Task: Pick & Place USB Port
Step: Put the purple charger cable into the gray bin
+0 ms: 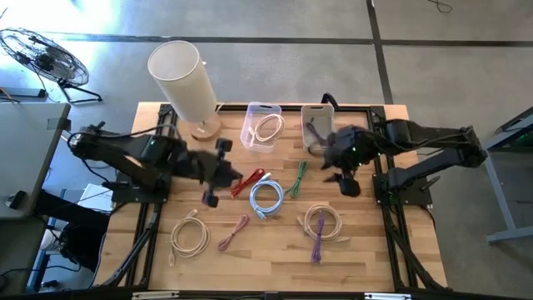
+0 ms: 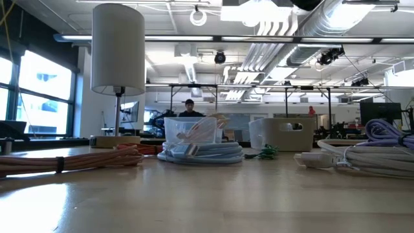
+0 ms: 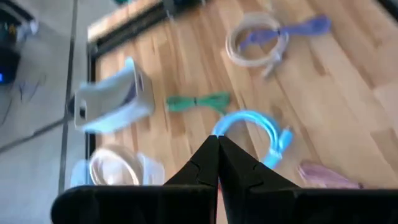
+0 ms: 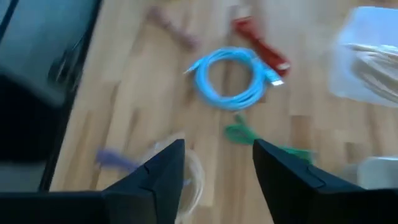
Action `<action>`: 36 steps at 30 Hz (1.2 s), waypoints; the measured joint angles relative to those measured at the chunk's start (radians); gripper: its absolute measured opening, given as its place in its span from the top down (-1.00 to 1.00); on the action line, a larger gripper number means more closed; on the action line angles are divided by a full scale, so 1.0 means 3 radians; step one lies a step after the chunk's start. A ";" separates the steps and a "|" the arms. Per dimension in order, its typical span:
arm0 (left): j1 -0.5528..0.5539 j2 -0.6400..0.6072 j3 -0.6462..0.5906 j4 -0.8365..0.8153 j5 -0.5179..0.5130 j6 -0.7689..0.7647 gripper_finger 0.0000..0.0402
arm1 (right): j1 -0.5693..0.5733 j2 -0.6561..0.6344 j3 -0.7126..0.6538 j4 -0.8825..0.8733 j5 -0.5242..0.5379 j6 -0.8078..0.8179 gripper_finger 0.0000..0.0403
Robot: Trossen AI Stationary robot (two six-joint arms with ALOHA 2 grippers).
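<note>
Several coiled cables lie flat on the wooden table: a blue one, a red one, a green one, a pink one, a cream one and a cream one with a purple cable. My left gripper hovers just left of the red cable, shut with nothing between its fingers. My right gripper hovers right of the green cable, open; the green cable and blue coil lie beyond its fingers.
Two clear bins stand at the far edge: one holds a cream cable, the other a dark one. A lamp with a white shade stands far left. The low view shows the blue coil and the bins.
</note>
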 joint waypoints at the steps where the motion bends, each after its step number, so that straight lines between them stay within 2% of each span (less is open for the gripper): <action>1: -0.0081 0.0004 -0.0003 -0.0082 -0.0088 -0.0087 1.00 | 0.0065 0.0000 0.0000 -0.0057 -0.0026 -0.0108 0.16; 3: -0.0219 0.0003 -0.0035 -0.0145 -0.0213 -0.0229 1.00 | 0.0207 0.0000 0.0000 -0.0152 -0.0067 -0.0262 0.23; 7: -0.0386 0.0006 -0.0181 -0.0150 -0.0255 -0.0417 1.00 | 0.0468 0.0005 0.0000 -0.0180 0.0020 -0.0247 0.31; 10: -0.0486 0.0005 -0.0260 -0.0163 -0.0258 -0.0534 1.00 | 0.0651 0.0046 0.0000 -0.0154 0.0241 -0.0013 0.31; 15: -0.0600 0.0004 -0.0390 -0.0279 -0.0229 -0.0710 1.00 | 0.0871 0.0232 0.0000 0.0015 0.0259 0.0505 0.29; 17: -0.0646 0.0004 -0.0417 -0.0347 -0.0216 -0.0790 1.00 | 0.0921 0.0325 0.0000 0.0140 0.0158 0.0635 0.28; 20: -0.0693 0.0004 -0.0459 -0.0346 -0.0169 -0.0837 1.00 | 0.0956 0.0462 0.0000 0.0324 -0.0321 0.0550 0.28; 26: -0.0804 0.0004 -0.0563 -0.0280 -0.0131 -0.0917 1.00 | 0.1195 0.0723 0.0000 0.0462 -0.0477 0.0204 0.29; 28: -0.0848 0.0004 -0.0619 -0.0243 -0.0129 -0.0918 1.00 | 0.1295 0.0811 0.0000 0.0456 -0.0386 0.0179 0.29; 33: -0.0954 0.0004 -0.0771 -0.0221 -0.0116 -0.1069 1.00 | 0.1478 0.1028 0.0000 0.0455 0.0142 0.0181 0.23; 36: -0.1009 0.0004 -0.0877 -0.0174 -0.0116 -0.1162 1.00 | 0.1488 0.1182 0.0000 0.0346 0.0257 0.0335 0.18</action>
